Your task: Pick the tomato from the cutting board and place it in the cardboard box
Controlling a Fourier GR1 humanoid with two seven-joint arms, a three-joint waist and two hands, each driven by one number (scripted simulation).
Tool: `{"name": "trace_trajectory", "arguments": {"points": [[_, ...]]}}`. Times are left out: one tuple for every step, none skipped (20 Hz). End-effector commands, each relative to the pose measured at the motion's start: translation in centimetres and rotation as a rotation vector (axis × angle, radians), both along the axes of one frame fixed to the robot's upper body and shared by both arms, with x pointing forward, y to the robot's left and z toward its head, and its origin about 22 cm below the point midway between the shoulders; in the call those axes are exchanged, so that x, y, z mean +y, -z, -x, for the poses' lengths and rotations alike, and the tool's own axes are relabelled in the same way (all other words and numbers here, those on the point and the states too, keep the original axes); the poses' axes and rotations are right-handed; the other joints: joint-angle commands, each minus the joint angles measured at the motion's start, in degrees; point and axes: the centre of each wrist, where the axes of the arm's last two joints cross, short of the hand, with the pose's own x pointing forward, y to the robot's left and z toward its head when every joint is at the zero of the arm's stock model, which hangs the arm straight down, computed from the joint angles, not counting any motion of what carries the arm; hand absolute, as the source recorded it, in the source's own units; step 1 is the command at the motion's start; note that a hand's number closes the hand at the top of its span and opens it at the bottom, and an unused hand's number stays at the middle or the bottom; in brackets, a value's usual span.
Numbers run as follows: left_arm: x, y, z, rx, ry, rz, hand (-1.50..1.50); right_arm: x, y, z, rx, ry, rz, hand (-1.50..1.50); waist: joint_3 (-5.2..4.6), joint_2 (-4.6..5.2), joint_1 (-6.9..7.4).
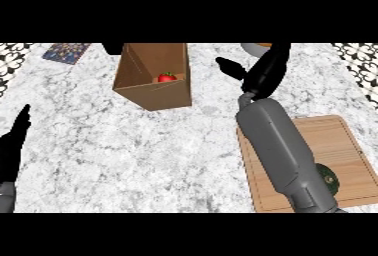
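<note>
The red tomato [167, 77] lies inside the open cardboard box [161, 94] at the upper middle of the counter. To the right of the box my right hand [264, 70] hangs above the counter with straight fingers, holding nothing. Its grey forearm runs down over the wooden cutting board [341, 150] at the lower right. A dark green round object [329, 177] sits on the board, partly hidden by the forearm. At the left edge my left hand [15, 140] rests open, fingers pointing up.
A dark patterned mat [66, 52] lies at the top left. A white object [255, 48] peeks in at the top, behind my right hand. A dark object [112, 48] shows just behind the box. The counter is white-grey marble.
</note>
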Motion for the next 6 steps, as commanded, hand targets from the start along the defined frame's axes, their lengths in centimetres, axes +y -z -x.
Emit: {"name": "trace_trajectory", "arguments": {"points": [[0.3,0.5,-0.1,0.008,-0.032,0.014,0.0,-1.5,0.1,2.9,0.006,-0.016,0.001,-1.5,-0.07,-0.29,-1.8],[1.1,0.0,1.5,0.003,-0.012,-0.002,0.0,-3.0,0.7,4.0,0.004,0.002,0.007,-1.5,-0.01,-0.45,-0.97],[-0.1,1.8,1.9,0.014,-0.007,0.015,0.0,-2.1,2.0,5.6,0.044,-0.038,-0.005,-1.5,-0.03,-0.22,-0.92],[0.4,0.2,1.3,0.002,-0.007,-0.005,0.0,-2.7,2.5,6.6,0.078,-0.042,0.01,-1.5,-0.01,-0.26,-1.08],[1.9,-0.5,0.9,0.0,-0.032,-0.005,0.0,-3.9,1.2,7.1,0.077,-0.062,0.015,-1.5,-0.03,-0.23,-1.57],[1.7,-0.7,1.1,0.001,-0.018,0.003,0.0,-4.8,1.5,8.5,0.089,-0.054,0.015,-1.5,0.0,0.08,-0.56]]}}
